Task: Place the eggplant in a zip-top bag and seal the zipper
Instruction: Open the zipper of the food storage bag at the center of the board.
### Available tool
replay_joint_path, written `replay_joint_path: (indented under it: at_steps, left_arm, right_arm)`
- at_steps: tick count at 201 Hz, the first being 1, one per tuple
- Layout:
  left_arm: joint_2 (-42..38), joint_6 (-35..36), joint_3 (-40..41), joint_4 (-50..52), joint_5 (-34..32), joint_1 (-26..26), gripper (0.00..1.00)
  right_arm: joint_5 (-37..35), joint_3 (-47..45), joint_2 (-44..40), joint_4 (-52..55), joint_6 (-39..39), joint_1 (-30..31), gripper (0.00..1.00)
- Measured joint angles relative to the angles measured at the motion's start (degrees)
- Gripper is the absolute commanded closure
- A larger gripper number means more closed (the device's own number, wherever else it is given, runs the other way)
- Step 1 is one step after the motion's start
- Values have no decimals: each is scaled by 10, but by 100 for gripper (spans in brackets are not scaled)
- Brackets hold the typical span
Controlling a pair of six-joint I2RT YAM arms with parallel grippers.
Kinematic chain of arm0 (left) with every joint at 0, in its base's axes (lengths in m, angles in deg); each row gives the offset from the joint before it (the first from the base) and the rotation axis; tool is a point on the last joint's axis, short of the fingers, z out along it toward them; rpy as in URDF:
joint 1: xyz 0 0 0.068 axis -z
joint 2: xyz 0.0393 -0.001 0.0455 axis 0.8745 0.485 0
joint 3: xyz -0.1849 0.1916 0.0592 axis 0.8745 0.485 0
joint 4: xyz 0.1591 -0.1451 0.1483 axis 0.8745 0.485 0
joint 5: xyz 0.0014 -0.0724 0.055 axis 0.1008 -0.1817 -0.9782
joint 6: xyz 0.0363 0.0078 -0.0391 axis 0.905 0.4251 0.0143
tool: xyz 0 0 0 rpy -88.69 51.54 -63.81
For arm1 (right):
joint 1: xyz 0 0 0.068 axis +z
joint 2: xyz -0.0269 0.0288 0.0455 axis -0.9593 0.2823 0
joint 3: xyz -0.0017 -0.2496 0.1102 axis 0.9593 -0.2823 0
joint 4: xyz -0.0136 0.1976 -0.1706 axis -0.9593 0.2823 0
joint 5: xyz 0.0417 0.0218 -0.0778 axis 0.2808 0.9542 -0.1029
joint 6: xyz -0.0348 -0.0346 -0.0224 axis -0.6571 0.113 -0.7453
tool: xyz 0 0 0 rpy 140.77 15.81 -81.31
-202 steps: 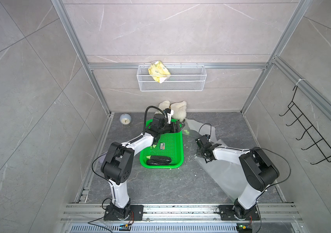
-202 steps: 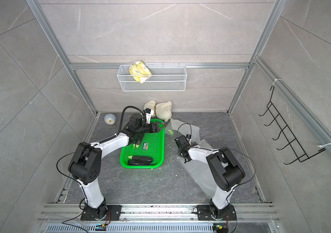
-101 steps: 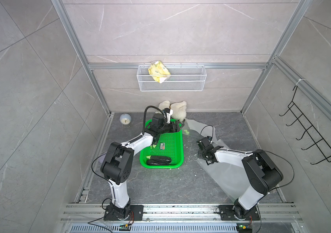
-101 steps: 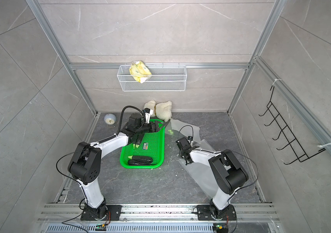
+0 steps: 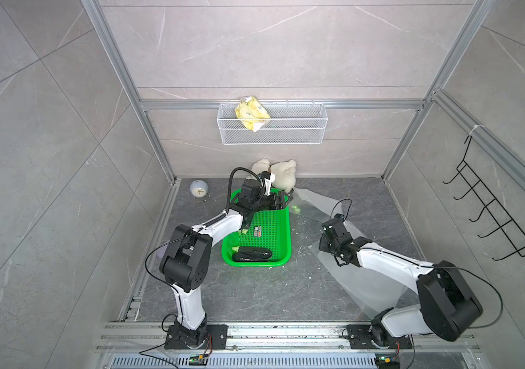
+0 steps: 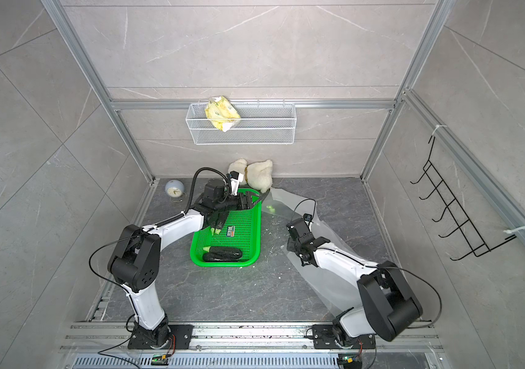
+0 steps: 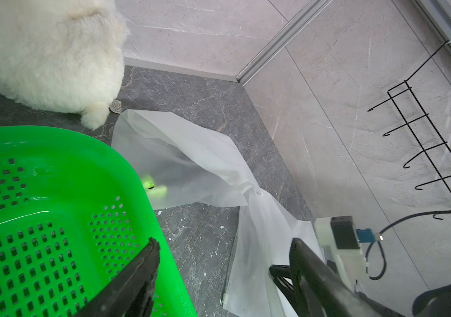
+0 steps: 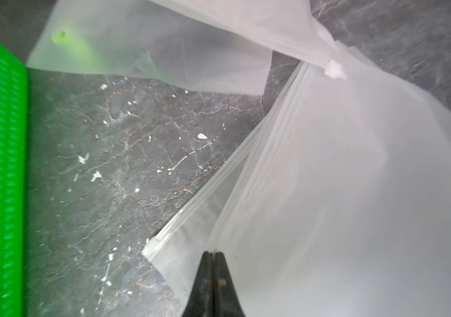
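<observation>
Grey table (image 5: 254, 294): one tray (image 5: 256, 263), several eggplants (image 5: 253, 254); left end effector (image 7: 224, 244) apart, right end effector (image 8: 212, 254) pinching the zip-top bag (image 8: 356, 192).

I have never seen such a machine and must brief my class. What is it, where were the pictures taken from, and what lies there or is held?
Two robot arms, each ending in a two-fingered gripper. Two pictures look down from overhead; two come from cameras on the wrists. On the floor: a green tray holding several eggplants, a clear zip-top bag, a plush toy, a small clock. The right gripper is shut, pinching the bag's edge. The left gripper hangs open, empty, at the tray's far corner.
</observation>
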Motion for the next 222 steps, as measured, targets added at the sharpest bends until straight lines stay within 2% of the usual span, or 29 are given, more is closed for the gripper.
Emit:
replay_joint_path:
  at_steps: [76, 119, 148, 174, 222]
  left_arm:
    - [4, -2, -42, 4, 29, 6, 24]
    - [22, -3, -53, 5, 40, 12, 24]
    - [30, -3, -54, 7, 44, 14, 24]
    - [30, -3, -54, 9, 57, 14, 24]
    - [30, -8, -54, 9, 103, 14, 24]
  right_arm:
    - [-55, -49, -224, 13, -9, 0, 100]
    - [-72, -49, -270, 51, -6, 0, 100]
    - [-65, -33, -284, 64, -40, 0, 100]
    - [-8, 9, -251, 59, -94, 0, 100]
    - [200, 43, -153, -19, -174, 0, 100]
